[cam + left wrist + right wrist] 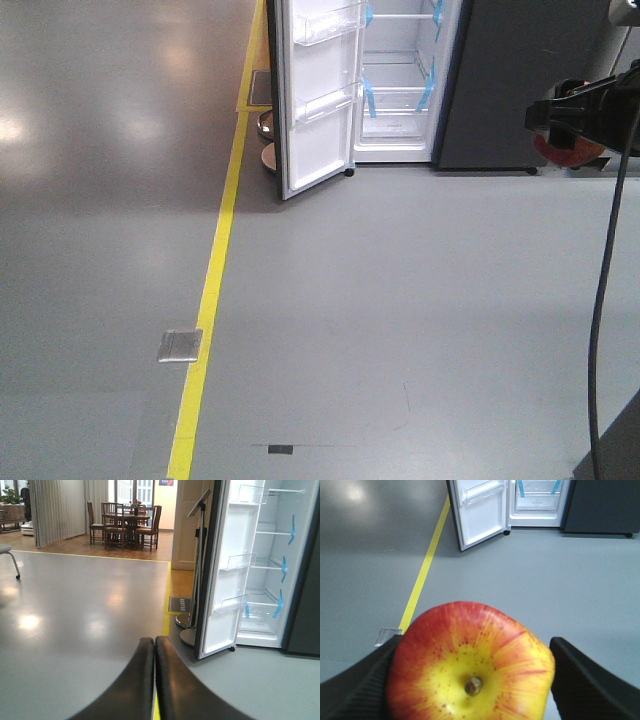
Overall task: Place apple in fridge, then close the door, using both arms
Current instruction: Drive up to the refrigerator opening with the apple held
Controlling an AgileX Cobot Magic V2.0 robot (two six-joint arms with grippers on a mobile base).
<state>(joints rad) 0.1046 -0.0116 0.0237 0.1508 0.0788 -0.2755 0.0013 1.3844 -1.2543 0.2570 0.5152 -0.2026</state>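
Apple (470, 670) sits between the right fingers (355, 690) — gripped.

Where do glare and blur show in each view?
Exterior front view: light glare whitens the floor upper left; the right gripper is dark and soft-edged. Left wrist view: floor glare too, left gripper soft. Right wrist view: the apple sharp, evenly lit.
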